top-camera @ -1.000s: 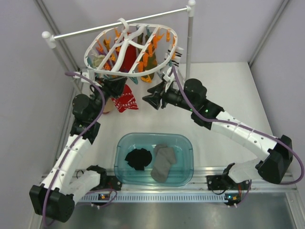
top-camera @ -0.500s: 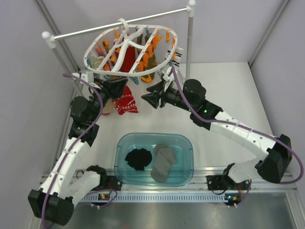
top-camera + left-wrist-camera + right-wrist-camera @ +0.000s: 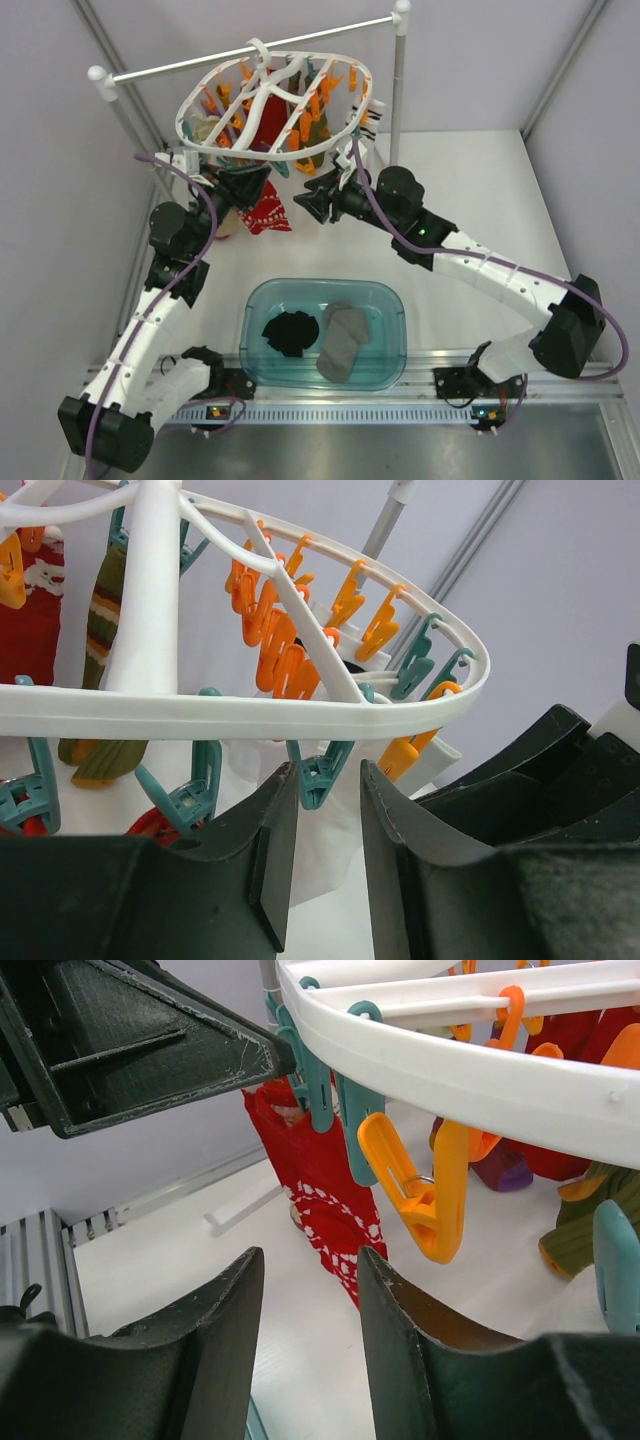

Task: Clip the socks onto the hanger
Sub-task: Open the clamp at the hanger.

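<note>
the black sock lies bunched in the teal tub (image 3: 325, 283) at 6 o'clock; the hanger (image 3: 200, 712) hangs from the white rail (image 3: 170, 65) at 12 o'clock so its clips (image 3: 270, 640) dangle reachable. left gripper (image 3: 245, 185) and right gripper (image 3: 310, 203) hover under its near rim, both released and empty, over a white table (image 3: 470, 180) with pale walls (image 3: 500, 50).

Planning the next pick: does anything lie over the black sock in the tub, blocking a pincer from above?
Nothing visible: the black sock lies uncovered in the teal tub, the grey sock beside it.
</note>
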`<action>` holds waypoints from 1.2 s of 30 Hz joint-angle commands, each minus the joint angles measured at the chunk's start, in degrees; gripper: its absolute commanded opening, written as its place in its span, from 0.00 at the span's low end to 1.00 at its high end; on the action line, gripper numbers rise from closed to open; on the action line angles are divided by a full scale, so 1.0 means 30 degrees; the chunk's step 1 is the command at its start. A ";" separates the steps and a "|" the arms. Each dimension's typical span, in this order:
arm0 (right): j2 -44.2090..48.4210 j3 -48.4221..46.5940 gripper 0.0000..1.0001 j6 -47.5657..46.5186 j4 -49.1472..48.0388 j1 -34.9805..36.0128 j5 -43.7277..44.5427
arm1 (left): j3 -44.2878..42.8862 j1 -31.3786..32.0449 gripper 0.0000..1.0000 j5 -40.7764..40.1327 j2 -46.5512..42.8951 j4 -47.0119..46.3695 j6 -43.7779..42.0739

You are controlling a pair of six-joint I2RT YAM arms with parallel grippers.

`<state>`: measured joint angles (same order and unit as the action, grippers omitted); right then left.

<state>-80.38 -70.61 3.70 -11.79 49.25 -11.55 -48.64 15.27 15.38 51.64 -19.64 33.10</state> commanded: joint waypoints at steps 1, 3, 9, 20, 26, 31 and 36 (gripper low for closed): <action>-0.0131 -0.0575 0.42 0.0201 -0.1489 0.0427 0.0188 | 0.0189 0.0155 0.36 -0.0144 0.0014 -0.0894 0.0012; -0.0160 -0.0575 0.42 0.0201 -0.1548 0.0427 0.0217 | 0.0160 0.0213 0.34 -0.0174 0.0247 -0.0983 -0.0164; -0.0453 -0.0780 0.41 0.0230 -0.1752 0.0427 0.0276 | 0.0013 0.0331 0.33 -0.0671 0.0921 -0.1305 -0.0224; -0.0833 -0.0838 0.41 0.0113 -0.2309 0.0427 0.0539 | 0.0453 0.0389 0.34 -0.1288 0.1478 -0.3091 0.0508; -0.1331 -0.1219 0.41 -0.0122 -0.2631 0.0428 0.0861 | 0.0072 0.0535 0.34 -0.0906 0.2152 -0.3679 0.0802; -0.1800 -0.1424 0.41 -0.0122 -0.3099 0.0486 0.1359 | -0.0309 0.0653 0.33 -0.1170 0.2591 -0.3766 0.1240; -0.2181 -0.1571 0.41 -0.0413 -0.3774 0.0457 0.1944 | -0.0660 0.0711 0.31 -0.1024 0.2622 -0.3561 0.1913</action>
<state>-86.24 -71.44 3.68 -18.04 49.41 -7.49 -47.68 17.04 12.34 59.64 -26.28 36.80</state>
